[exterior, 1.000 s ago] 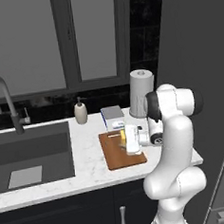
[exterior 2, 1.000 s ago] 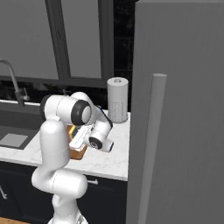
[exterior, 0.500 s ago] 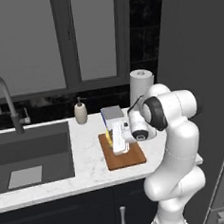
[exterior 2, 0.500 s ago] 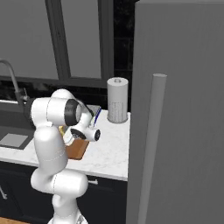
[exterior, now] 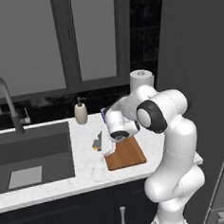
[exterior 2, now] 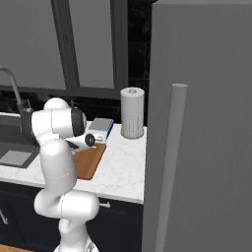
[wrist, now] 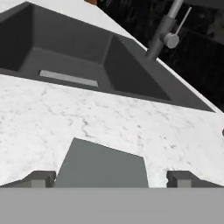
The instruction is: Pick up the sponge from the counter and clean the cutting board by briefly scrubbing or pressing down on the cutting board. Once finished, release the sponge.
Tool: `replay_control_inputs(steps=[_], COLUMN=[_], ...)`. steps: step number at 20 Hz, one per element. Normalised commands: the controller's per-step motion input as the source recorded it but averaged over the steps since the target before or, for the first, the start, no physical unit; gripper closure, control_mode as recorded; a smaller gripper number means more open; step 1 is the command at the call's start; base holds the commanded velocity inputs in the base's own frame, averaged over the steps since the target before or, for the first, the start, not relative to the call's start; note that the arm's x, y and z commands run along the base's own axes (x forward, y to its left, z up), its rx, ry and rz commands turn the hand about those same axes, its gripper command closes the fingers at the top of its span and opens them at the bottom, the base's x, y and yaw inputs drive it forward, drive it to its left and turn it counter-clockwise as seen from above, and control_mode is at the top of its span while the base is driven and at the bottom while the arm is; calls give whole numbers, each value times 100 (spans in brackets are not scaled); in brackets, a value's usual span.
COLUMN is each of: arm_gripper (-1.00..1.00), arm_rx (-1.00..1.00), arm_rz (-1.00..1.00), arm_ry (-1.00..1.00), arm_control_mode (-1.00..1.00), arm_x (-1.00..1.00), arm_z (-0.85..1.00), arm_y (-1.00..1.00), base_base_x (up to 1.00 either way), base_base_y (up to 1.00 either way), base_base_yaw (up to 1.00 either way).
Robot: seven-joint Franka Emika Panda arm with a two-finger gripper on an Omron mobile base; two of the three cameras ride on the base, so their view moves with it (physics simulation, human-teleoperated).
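Sponge [wrist: 101,165], grey-blue side up, lies across the left edge of the wooden cutting board [exterior: 126,154], sticking out over my marbled tabletop; my hand view sets it between the two spread fingertips of my tool [wrist: 111,178], which is open and grips nothing, with the dark sink [wrist: 65,52] and faucet [wrist: 164,30] beyond. From the left base view my arm folds leftward and down over the board's far-left corner. The right base view adds a paper towel roll [exterior 2: 132,112] and a blue-and-white box [exterior 2: 101,126]; no lettering is legible.

The sponge [wrist: 101,164] lies partly over the white marble counter [wrist: 131,127], grey-blue top up, across the left edge of the brown wooden cutting board [exterior: 126,154], which rests flat beside the sink
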Motion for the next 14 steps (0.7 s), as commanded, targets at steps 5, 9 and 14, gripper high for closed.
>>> replay_control_inputs(steps=[5,9,14], arm_gripper=[-100,-100,-100], arm_rx=[1,1,0], arm_rz=[0,0,0], arm_ry=[-17,-25,-22], arm_control_mode=[-100,-100,-100], arm_x=[-48,-63,-70], arm_z=[-38,63,74], arm_y=[-42,-7,-10], base_base_x=[0,0,0], base_base_y=[0,0,0], base_base_yaw=[0,0,0])
